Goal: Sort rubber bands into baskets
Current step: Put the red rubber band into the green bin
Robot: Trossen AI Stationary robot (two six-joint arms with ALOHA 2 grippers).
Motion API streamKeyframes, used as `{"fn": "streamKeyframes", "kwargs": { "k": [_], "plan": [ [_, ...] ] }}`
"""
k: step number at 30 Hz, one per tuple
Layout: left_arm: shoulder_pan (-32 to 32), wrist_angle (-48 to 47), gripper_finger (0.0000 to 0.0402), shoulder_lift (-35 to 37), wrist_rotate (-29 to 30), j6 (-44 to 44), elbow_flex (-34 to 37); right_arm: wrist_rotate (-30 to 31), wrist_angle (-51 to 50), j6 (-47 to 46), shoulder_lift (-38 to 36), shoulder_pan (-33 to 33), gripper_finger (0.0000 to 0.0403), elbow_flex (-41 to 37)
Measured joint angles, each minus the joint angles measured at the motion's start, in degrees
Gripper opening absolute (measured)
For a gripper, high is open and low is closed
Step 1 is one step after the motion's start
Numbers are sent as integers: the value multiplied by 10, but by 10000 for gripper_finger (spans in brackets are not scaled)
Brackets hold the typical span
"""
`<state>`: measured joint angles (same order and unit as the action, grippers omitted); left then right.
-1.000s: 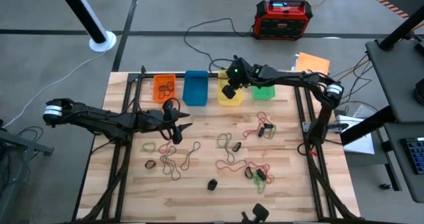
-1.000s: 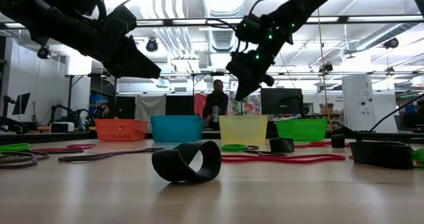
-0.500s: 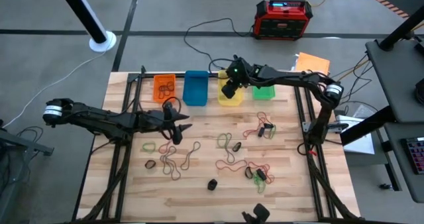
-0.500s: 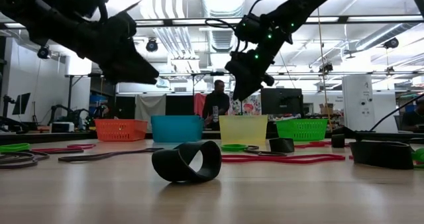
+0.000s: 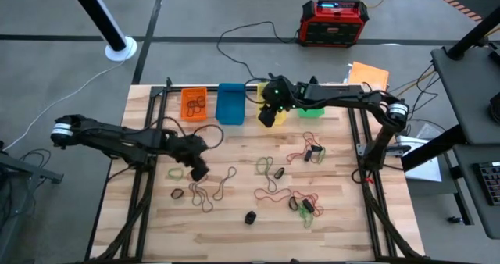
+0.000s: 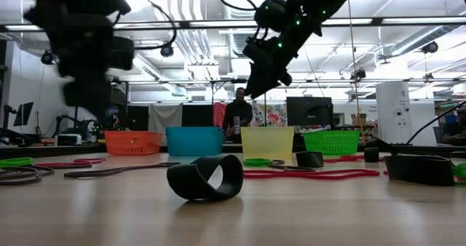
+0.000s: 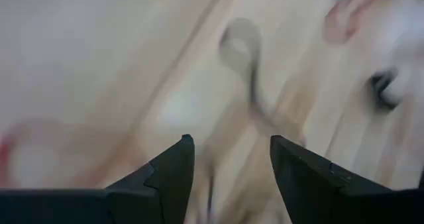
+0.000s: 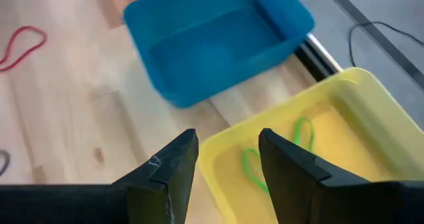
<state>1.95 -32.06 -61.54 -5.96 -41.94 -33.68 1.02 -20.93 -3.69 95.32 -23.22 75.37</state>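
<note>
The left claw (image 5: 200,170) now points down at the counter (image 5: 234,217), lower than before. The right claw (image 5: 267,117) now stands parted above the yellow basket (image 8: 344,138), slightly shifted; green bands (image 8: 252,164) lie inside.

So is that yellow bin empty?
No. The right wrist view shows green rubber bands lying inside the yellow bin.

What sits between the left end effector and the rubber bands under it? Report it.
Nothing visible. The left end effector points down, open, at loose rubber bands on the bare wooden table. The left wrist view is smeared, yet shows only wood and bands ahead of the fingers.
</note>
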Motion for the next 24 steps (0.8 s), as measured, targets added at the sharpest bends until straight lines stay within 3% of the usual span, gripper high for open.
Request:
{"fn": "streamKeyframes", "kwargs": {
  "k": [3, 6, 24],
  "plan": [
    [19, -135, 182, -6, 19, -46, -41, 0, -2, 5, 0, 20, 150, 0],
    [39, -187, 182, -10, 55, -80, -60, 0, -8, 7, 0, 34, 146, 0],
    [71, -172, 188, -66, 52, -145, -60, 4, -120, 8, -9, 78, 144, -8]
  ]
}}
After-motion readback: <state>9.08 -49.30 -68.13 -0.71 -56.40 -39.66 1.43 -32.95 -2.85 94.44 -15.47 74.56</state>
